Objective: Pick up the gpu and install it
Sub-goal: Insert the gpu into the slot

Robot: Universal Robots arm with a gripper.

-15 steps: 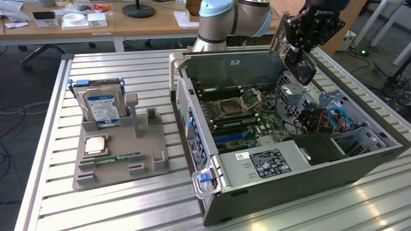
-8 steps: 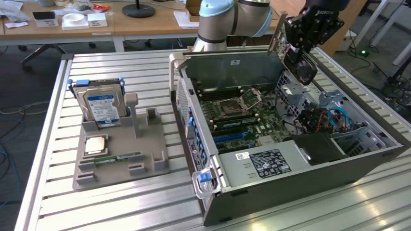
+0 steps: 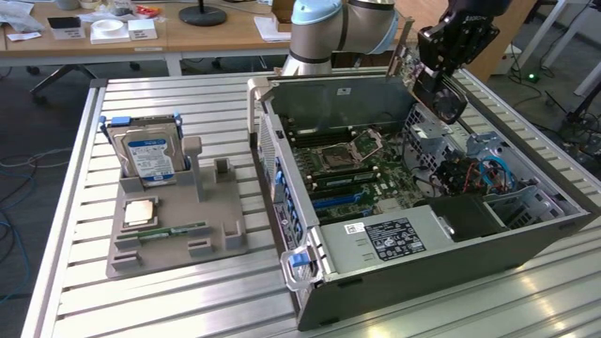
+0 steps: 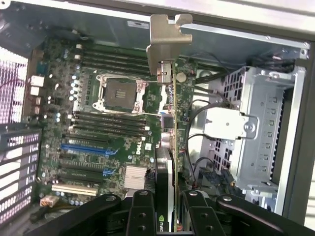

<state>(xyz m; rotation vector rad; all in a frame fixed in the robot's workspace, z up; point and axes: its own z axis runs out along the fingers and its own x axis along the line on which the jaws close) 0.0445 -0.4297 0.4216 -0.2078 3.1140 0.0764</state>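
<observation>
My gripper [image 3: 449,49] hangs over the far right part of the open computer case [image 3: 413,246] and is shut on the gpu [image 3: 440,97], which is held up in the air above the case interior. In the wrist view the gpu [image 4: 169,147] appears edge-on between my gripper's [image 4: 169,212] black fingers [image 4: 141,214], its silver end bracket [image 4: 165,42] pointing away from the camera. Below it lies the green motherboard [image 4: 98,147] with its blue and black expansion slots [image 4: 86,148] and an empty processor socket [image 4: 118,93].
A grey holder [image 3: 179,225] on the slatted table in the exterior view's left carries a blue-labelled hard drive [image 3: 150,158], a processor chip [image 3: 139,211] and a green memory stick [image 3: 174,231]. Inside the case, a metal drive cage [image 4: 266,132] and cables [image 3: 493,172] flank the board.
</observation>
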